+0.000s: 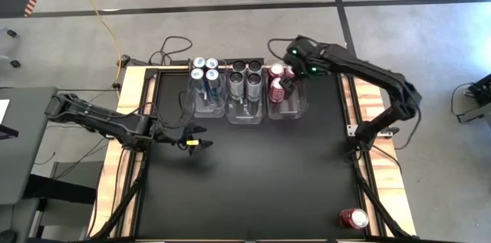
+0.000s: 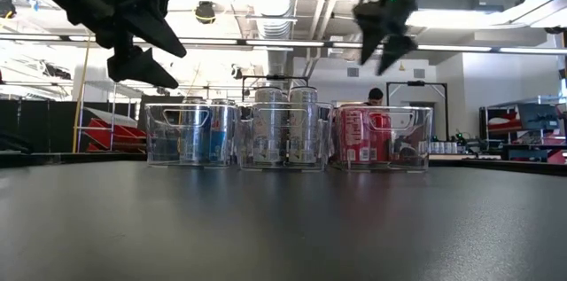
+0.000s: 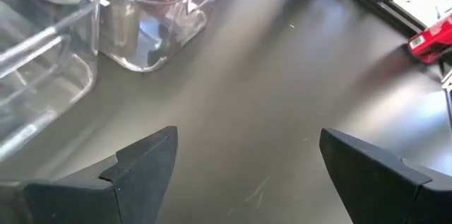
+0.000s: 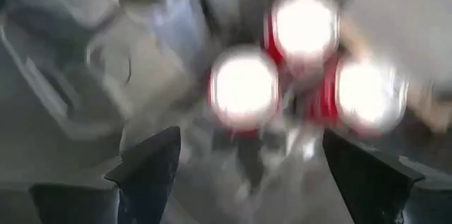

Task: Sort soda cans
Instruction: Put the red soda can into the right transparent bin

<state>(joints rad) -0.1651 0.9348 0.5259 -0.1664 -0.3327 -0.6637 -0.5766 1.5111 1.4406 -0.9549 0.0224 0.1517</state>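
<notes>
Taking the row of three clear bins (image 1: 247, 113) at the far edge of the worktop (image 1: 253, 174) as our landmark, we find a lone red can (image 1: 354, 218) well apart from it, lying at the near right corner. Closer to the bins, our left claw (image 1: 201, 137) hovers empty above the bare worktop just in front of the left bin, fingers spread wide. In the left bin we see four blue-silver cans (image 1: 205, 72), in the middle bin four dark cans (image 1: 245, 73), and in the right bin three red cans (image 4: 302, 68) standing close together. Our right claw (image 1: 290, 83) hangs just above that right bin, open and holding nothing.
</notes>
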